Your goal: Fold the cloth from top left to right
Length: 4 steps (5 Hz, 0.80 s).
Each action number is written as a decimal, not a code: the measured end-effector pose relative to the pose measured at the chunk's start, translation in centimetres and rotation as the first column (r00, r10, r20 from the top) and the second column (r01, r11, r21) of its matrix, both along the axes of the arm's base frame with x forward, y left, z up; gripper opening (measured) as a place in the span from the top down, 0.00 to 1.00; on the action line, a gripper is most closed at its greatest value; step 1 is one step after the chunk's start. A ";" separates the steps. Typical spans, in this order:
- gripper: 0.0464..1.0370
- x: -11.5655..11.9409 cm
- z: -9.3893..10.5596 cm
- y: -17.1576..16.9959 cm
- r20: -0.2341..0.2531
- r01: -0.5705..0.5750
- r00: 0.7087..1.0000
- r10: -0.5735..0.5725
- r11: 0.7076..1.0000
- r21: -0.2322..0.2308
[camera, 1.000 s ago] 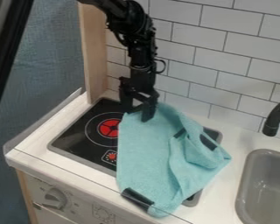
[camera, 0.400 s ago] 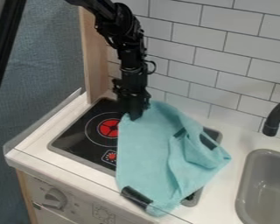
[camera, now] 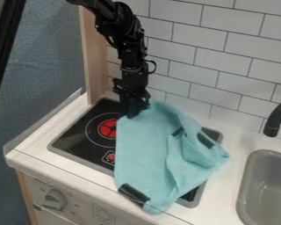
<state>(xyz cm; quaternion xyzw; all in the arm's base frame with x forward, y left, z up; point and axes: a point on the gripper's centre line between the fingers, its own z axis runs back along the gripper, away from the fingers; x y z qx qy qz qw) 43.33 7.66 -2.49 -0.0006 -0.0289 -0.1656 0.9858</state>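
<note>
Over the stove [camera: 78, 143], the pincer [camera: 131, 113] grips the cloth [camera: 145, 149] by 1 corner.

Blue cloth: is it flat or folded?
Partly folded: the cloth lies fairly flat near the gripper, but bunches over itself toward the sink.

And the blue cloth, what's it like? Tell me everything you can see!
The cloth is light blue-green and looks soft and fuzzy. It has dark patches: one near the bottom, two towards the right. The left part lies fairly flat, but the right part is folded and bunched up. It covers much of the stove and spills onto the white counter. The end effector pinches its top left corner.
</note>
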 end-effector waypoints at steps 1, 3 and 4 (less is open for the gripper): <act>0.99 0.0 0.1 0.1 0.001 -0.010 1.000 0.010 1.000 0.004; 1.00 0.5 3.0 -0.8 0.043 0.016 0.999 -0.015 0.999 -0.030; 1.00 0.0 5.9 -2.8 0.091 0.086 0.993 -0.082 0.995 -0.047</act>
